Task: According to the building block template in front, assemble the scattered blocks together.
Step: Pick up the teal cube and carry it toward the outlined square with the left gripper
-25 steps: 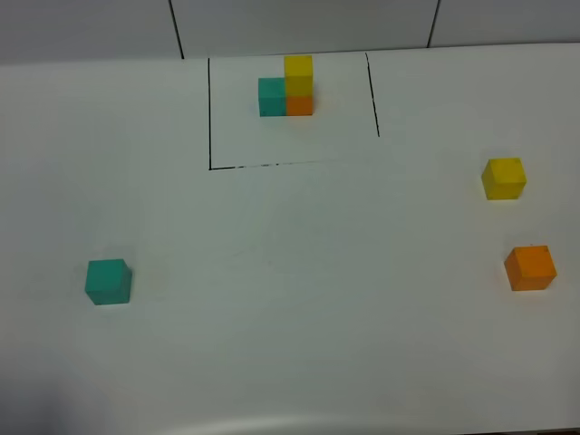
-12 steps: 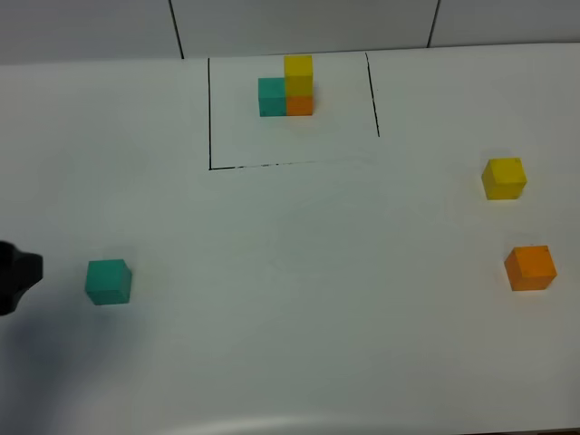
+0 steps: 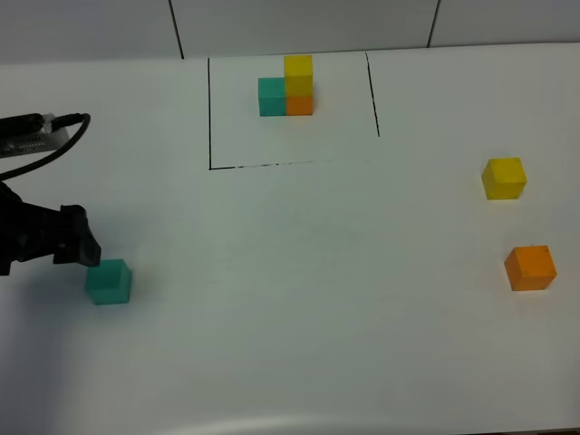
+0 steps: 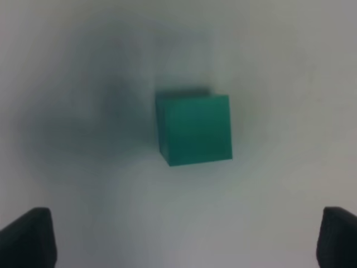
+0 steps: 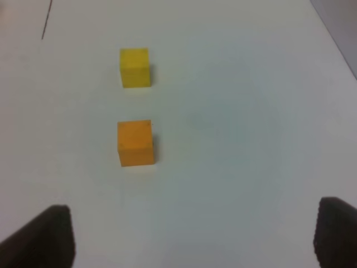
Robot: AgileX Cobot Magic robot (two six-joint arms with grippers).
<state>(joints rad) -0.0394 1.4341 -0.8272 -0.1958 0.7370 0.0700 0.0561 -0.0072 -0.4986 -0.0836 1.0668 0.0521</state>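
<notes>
The loose teal cube [image 3: 109,281] lies on the left part of the bench [image 3: 299,299]. It is well apart from the orange cube [image 3: 530,267] and the yellow cube [image 3: 504,178], which lie near each other at the right side. The model [image 3: 290,86] to copy stands at the far side, inside a drawn black frame [image 3: 210,118]. The left pincer [image 4: 179,239] hangs just beside the teal cube, its jaws spread wide and holding nothing. The right pincer [image 5: 192,234] is equally wide and empty. I think the danger is that the cube sits ahead of the fingers and is a little turned. If the jaws close too early, they may catch a corner and push or twist it away. I can read no brand, label or writing.
</notes>
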